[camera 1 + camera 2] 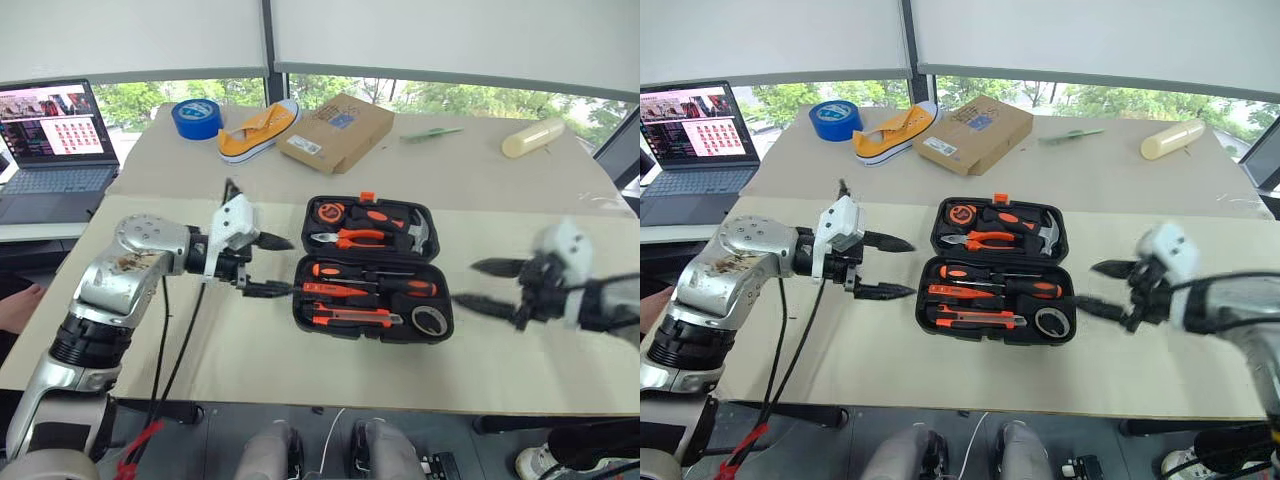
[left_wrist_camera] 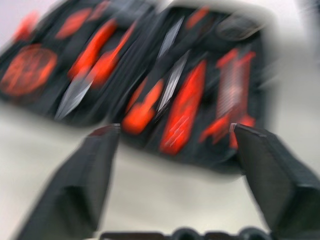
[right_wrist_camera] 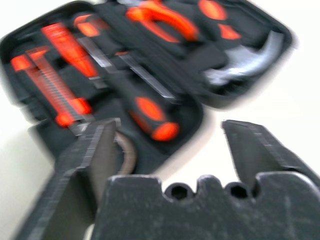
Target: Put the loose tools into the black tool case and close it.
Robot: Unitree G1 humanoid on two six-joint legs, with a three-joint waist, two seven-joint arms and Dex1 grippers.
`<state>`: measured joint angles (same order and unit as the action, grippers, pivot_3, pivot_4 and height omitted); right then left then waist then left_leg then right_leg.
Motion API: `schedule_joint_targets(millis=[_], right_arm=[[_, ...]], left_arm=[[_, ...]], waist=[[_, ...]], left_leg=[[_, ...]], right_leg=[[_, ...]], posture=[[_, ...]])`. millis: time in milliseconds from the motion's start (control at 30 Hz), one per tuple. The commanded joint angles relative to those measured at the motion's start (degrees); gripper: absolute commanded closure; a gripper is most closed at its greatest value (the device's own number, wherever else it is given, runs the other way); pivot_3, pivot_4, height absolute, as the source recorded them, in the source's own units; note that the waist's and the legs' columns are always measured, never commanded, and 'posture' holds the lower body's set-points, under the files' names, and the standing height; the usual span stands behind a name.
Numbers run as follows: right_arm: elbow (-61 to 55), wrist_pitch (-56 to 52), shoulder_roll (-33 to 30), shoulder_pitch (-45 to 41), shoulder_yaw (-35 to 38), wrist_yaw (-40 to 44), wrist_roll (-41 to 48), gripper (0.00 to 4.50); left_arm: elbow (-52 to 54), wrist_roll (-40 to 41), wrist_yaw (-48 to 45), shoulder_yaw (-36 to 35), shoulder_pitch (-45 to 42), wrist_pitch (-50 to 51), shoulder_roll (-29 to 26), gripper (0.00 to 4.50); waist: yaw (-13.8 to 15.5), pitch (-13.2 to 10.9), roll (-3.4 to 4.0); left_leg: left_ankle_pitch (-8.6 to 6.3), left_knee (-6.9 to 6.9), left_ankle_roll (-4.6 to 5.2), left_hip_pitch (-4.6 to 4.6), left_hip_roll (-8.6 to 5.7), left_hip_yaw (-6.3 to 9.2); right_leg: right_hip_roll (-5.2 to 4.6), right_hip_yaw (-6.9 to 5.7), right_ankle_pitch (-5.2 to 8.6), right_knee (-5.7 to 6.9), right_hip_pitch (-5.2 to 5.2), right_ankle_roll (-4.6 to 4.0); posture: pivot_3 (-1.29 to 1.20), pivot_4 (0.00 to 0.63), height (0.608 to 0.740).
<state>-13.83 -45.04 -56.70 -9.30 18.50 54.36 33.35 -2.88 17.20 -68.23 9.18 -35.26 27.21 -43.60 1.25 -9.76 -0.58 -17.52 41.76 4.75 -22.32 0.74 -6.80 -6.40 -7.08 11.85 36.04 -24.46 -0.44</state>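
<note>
The black tool case [image 1: 299, 272] lies open at the middle of the table. Its near half holds orange-and-black screwdrivers [image 1: 380, 278], a utility knife [image 1: 350, 319] and a small dark tape roll [image 1: 430, 320]. Pliers [image 1: 355, 238] and a hammer [image 1: 415, 232] sit in the far half. My left gripper [image 1: 285, 266] hovers open just left of the case, pointing at it, with nothing between its fingers [image 2: 85, 185]. My right gripper [image 1: 465, 283] hangs open just right of the case, also holding nothing. In the right wrist view the tape roll [image 3: 127, 155] peeks out beside one finger [image 3: 85, 165].
At the back of the table stand a brown cardboard box [image 1: 335, 132], a yellow shoe [image 1: 258, 130] and a big blue tape roll [image 1: 196, 117]. A cream cylinder [image 1: 532, 137] lies back right. An open laptop [image 1: 50, 140] sits on a side table at the left.
</note>
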Motion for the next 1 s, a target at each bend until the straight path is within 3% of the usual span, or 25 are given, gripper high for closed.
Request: schedule_joint_targets(millis=[33, 133, 167, 200, 267, 567, 733, 1000], right_arm=[[3.87, 3.18, 0.44, -1.88, -1.36, -0.88, -2.71, 2.21], [7.99, 7.02, 2.20, -3.65, -5.85, -1.34, -6.34, 3.27], [8.82, 8.02, 2.62, -4.06, -6.87, -1.11, -7.11, 3.46], [9.56, 8.54, 3.30, -4.60, -7.82, -0.82, -7.51, 3.98], [11.39, 10.14, 5.05, -6.22, -10.72, -1.15, -9.48, 4.43], [13.79, 15.37, 7.50, -10.46, -17.69, 0.61, -14.94, 4.43], [6.14, 16.14, 3.90, -4.17, -16.50, 7.37, -12.84, 4.43], [-2.25, 15.89, 2.31, 7.44, -9.84, 7.45, -11.93, 4.43]], left_arm=[[-3.44, -4.05, 1.93, 0.90, -0.35, -4.50, 0.67, 2.38], [-6.09, -6.07, 4.15, 2.49, -1.18, -5.55, 4.08, 3.53], [-6.75, -6.66, 4.49, 2.75, -1.40, -5.86, 4.90, 3.73], [-7.32, -7.42, 4.89, 3.12, -1.47, -6.26, 5.73, 4.32], [-7.06, -7.49, 5.08, 3.74, -1.20, -5.65, 7.49, 4.50], [-0.78, -3.97, 1.19, 4.34, 0.74, 0.92, 10.21, 4.50], [9.91, -3.48, -1.75, 6.65, 6.83, 3.04, 6.32, 4.50], [19.41, -3.56, -1.94, 5.66, 17.18, 3.39, 0.34, 4.50]], waist=[[0.02, 0.00, 0.00], [0.03, 0.00, 0.00], [0.04, 0.00, 0.00], [0.05, 0.00, 0.00], [-0.16, 0.00, 0.00], [-0.55, -0.01, 0.00], [-0.47, -0.01, 0.03], [-0.53, 0.00, 0.04]], left_leg=[[0.00, 0.00, 0.01, -0.02, -0.02, -0.03], [-0.01, 0.01, 0.03, -0.04, -0.03, -0.06], [-0.01, 0.01, 0.04, -0.03, -0.03, -0.07], [-0.01, 0.01, 0.04, -0.02, -0.04, -0.07], [-0.01, 0.01, 0.03, -0.03, -0.03, -0.07], [0.00, 0.01, 0.01, -0.04, -0.02, -0.12], [-0.01, -0.07, 0.00, -0.03, -0.02, -0.05], [-0.04, -0.19, -0.06, 0.08, 0.00, -0.01]], right_leg=[[-0.02, 0.01, 0.00, 0.00, -0.03, 0.00], [-0.04, 0.00, -0.01, -0.03, 0.00, 0.00], [-0.05, 0.00, -0.01, -0.03, 0.02, 0.01], [-0.05, 0.00, 0.00, -0.02, 0.02, 0.02], [-0.04, 0.01, 0.00, 0.00, -0.02, 0.02], [-0.06, 0.01, 0.00, 0.04, -0.07, 0.03], [-0.09, 0.01, 0.05, 0.02, -0.07, 0.08], [-0.09, 0.02, 0.09, -0.08, 0.03, 0.10]], posture=[[0.00, 0.150, 0.731], [0.00, 0.150, 0.731], [0.00, 0.150, 0.731], [0.00, 0.150, 0.731], [0.00, 0.150, 0.731], [0.00, 0.150, 0.731], [0.00, 0.150, 0.731], [0.00, 0.150, 0.731]])
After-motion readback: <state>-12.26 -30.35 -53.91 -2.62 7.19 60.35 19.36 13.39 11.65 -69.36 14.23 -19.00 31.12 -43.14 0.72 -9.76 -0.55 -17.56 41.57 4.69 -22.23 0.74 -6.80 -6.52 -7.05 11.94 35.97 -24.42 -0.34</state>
